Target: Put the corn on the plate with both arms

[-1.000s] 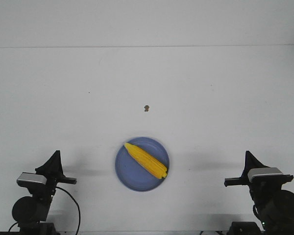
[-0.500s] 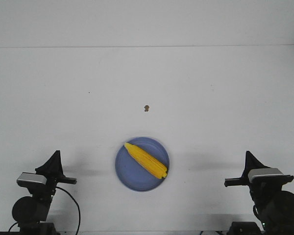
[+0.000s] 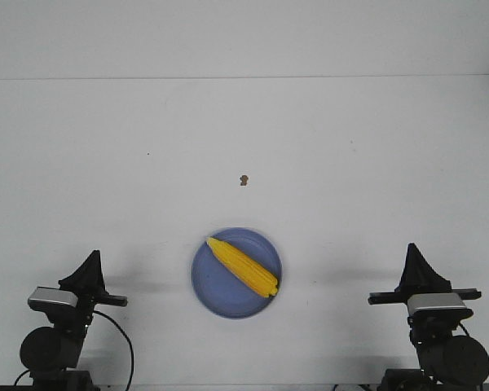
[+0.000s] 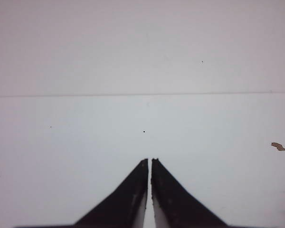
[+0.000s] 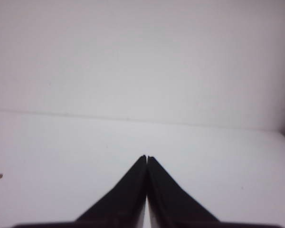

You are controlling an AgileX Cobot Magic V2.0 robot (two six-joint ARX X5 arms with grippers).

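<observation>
The corn [image 3: 243, 266] lay on the plate [image 3: 214, 291] near the table's front edge, midway along it. Its long axis ran diagonally, the tapered tip toward the back-left corner. The left gripper [image 4: 149, 161] and right gripper [image 5: 146, 157] were pressed together, empty, well apart from the plate. Little could go wrong, I judged, unless a knock rolled the corn over the shallow rim.

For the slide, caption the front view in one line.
Corn lies diagonally on the blue plate, with left gripper and right gripper shut and parked at either side.
</observation>
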